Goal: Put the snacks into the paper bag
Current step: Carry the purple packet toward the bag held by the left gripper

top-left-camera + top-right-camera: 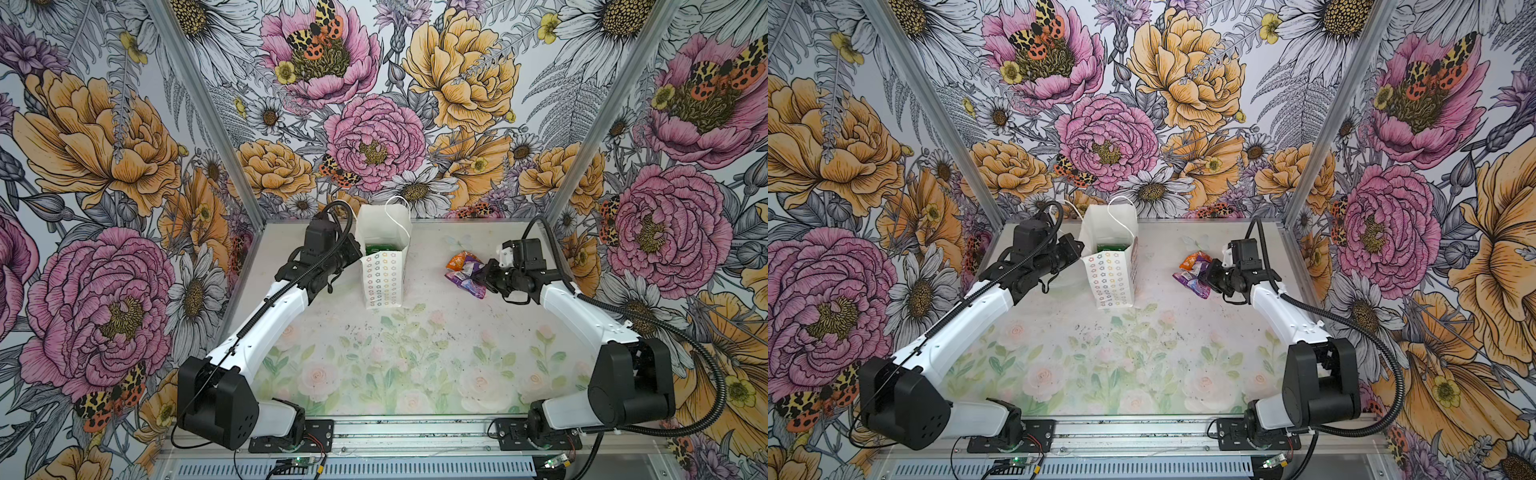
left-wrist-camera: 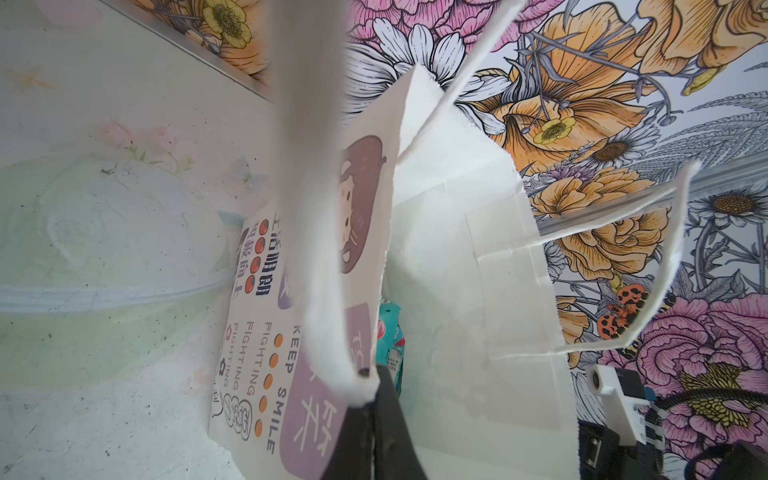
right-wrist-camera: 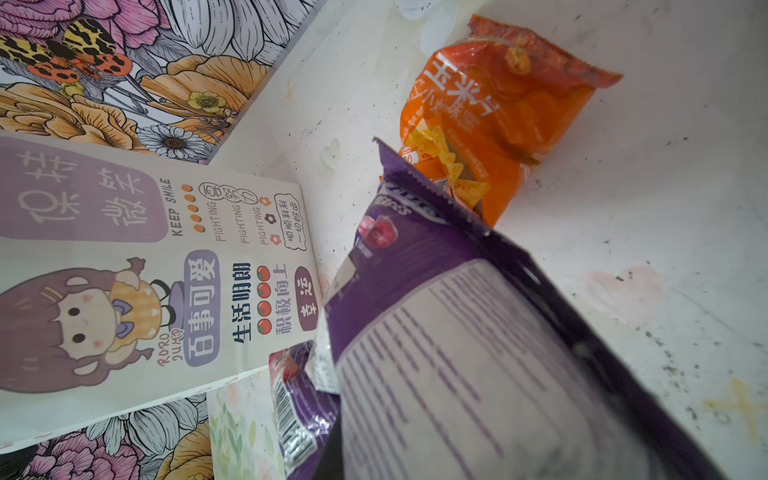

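The paper bag [image 1: 384, 274] stands upright at the back middle, its mouth open. A green snack [image 1: 381, 248] lies inside it, and a teal one [image 2: 390, 332] shows inside in the left wrist view. My left gripper [image 1: 354, 249] [image 2: 370, 395] is at the bag's left rim, shut on its white handle [image 2: 324, 249]. To the right, my right gripper [image 1: 485, 272] is shut on a purple snack [image 3: 457, 353] [image 1: 471, 266]. An orange snack [image 3: 490, 116] [image 1: 456, 261] lies just beyond it. Another purple snack [image 3: 291, 395] [image 1: 469, 287] lies beneath. The right jaws are hidden behind the held packet.
The floral table mat [image 1: 415, 357] stretches bare from the bag to the front rail. The back wall [image 1: 457, 208] stands just behind the bag and the snack pile. Side walls flank both arms.
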`<action>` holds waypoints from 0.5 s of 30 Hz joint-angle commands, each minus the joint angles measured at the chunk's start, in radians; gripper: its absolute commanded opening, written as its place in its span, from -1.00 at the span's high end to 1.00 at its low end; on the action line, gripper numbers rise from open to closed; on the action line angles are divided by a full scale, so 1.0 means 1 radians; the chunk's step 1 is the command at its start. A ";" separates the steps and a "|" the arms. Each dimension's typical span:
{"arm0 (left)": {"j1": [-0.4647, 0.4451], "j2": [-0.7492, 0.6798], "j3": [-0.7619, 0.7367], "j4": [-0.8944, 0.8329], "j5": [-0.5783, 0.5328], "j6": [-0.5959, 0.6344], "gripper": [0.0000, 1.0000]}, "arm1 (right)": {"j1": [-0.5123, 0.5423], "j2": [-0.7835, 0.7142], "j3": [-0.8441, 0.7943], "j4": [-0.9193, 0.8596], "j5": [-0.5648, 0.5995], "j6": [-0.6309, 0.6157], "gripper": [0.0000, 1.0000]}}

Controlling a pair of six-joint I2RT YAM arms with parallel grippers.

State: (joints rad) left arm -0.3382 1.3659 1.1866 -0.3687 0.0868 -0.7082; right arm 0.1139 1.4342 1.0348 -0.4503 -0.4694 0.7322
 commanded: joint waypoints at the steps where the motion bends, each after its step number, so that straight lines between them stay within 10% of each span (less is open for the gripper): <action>1: -0.012 0.013 0.021 -0.010 0.019 -0.005 1.00 | 0.017 -0.038 0.053 0.051 -0.027 -0.047 1.00; 15: -0.013 0.007 0.017 -0.011 0.020 -0.004 1.00 | 0.048 -0.067 0.092 0.050 -0.042 -0.116 1.00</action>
State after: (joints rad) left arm -0.3382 1.3659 1.1870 -0.3691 0.0868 -0.7082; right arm 0.1520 1.4078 1.0859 -0.4500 -0.4911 0.6506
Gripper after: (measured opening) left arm 0.040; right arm 0.009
